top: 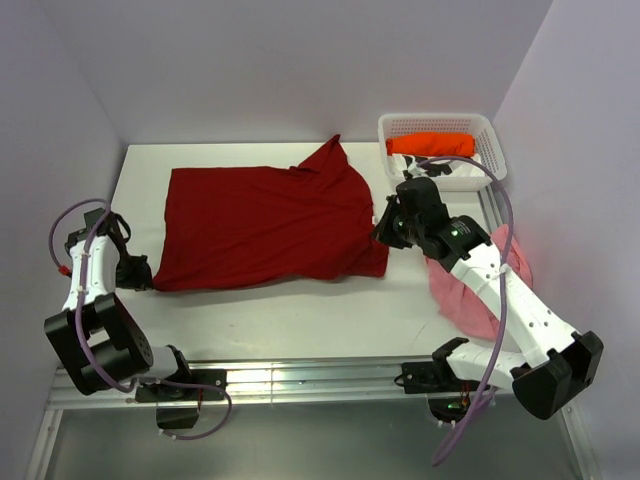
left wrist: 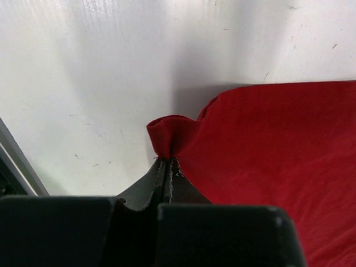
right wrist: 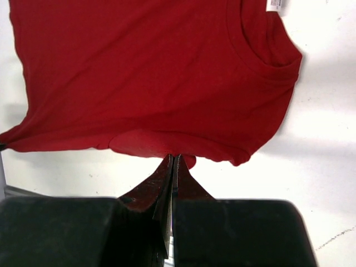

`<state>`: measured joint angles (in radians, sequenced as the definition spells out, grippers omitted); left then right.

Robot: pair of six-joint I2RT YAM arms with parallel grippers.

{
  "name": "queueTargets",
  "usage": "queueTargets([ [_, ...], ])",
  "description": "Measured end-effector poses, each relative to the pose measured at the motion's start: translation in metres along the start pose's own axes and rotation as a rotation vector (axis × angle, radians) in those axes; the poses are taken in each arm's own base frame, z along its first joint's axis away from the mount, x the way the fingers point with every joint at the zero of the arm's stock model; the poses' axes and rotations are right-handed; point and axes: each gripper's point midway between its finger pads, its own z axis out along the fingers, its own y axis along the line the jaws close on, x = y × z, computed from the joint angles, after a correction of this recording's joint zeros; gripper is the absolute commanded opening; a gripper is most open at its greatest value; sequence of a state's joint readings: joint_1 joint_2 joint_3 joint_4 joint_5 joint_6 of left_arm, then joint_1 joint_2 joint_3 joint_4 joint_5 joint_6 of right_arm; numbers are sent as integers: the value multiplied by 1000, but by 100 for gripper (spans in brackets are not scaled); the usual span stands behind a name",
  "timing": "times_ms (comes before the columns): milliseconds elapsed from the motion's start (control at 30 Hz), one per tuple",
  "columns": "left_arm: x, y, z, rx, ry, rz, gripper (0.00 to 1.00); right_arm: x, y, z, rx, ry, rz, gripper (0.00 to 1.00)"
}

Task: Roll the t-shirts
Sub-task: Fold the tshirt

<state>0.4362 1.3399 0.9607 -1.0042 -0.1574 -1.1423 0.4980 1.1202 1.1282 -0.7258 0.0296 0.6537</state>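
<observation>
Pinching the dark red t-shirt (top: 265,220) with both tools, each shut tight on cloth.

Left tool (left wrist: 168,158): lower left of the top view, clamped on the shirt's near-left corner. In the wrist view a small fold of red bunches up just past the tips, and white bench (top: 300,315) fills the upper left of that frame.

Right tool (right wrist: 174,157): centre-right of the top view, clamped on the shirt's right edge. In the wrist view a sliver of red pokes out past the tips. The collar (right wrist: 261,55) sits upper right of that frame, with the white neck label (right wrist: 273,4) at the top edge.

The shirt is spread mostly flat across the middle of the bench between the two tools. Its far edge runs up to one peak of cloth at top centre of the top view.

Pink t-shirt (top: 455,295): crumpled at the right side of the bench, partly hidden under my right arm, apart from the red one.

Orange t-shirt (top: 432,145): bundled lengthwise inside the white basket (top: 490,130), upper right of the top view, at the far right corner of the bench. There's some black-and-white cloth under it; I can't tell what it is.
</observation>
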Motion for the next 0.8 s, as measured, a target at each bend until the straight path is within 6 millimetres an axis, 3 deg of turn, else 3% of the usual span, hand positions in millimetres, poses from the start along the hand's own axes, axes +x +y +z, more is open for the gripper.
queueTargets([
  [300, 3, -7, 3, -50, 17, 9, 0, -9, -10, 8, 34, -12, 31, 0],
  [533, 2, -19, -10, -41, -8, 35, 0, -18, -13, 12, 37, -38, 53, 0],
  [800, 9, -12, 5, -132, 32, 26, 0, -26, -16, 19, 55, -44, 69, 0],
])
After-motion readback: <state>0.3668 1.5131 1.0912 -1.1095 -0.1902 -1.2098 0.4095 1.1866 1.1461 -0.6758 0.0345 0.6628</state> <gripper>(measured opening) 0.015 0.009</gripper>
